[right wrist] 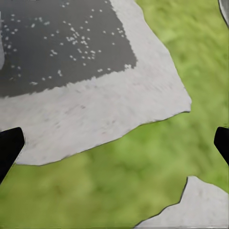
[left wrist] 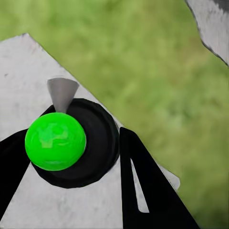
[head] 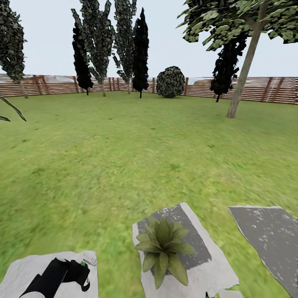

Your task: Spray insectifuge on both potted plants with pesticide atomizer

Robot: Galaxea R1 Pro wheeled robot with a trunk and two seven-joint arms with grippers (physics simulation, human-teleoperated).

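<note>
The pesticide atomizer (left wrist: 95, 152) stands on a pale stepping stone (left wrist: 28, 71); from above it shows a dark round bottle, a bright green cap and a grey nozzle cone. My left gripper (left wrist: 74, 134) is closed around it, with a black finger (left wrist: 148, 191) pressed against each side of the bottle. In the head view that gripper (head: 80, 271) sits at the bottom left with the atomizer (head: 84, 265). One potted plant (head: 163, 248) stands on the middle stone slab. My right gripper (right wrist: 114, 143) is open over grass, holding nothing.
Grey stepping stones (head: 269, 236) lie at the lower right of the lawn (head: 124, 165). Leaf tips of another plant poke in at the left edge. The brown slatted fence (head: 265, 89), dark trees (head: 140, 49) and a round bush (head: 170, 82) are far behind.
</note>
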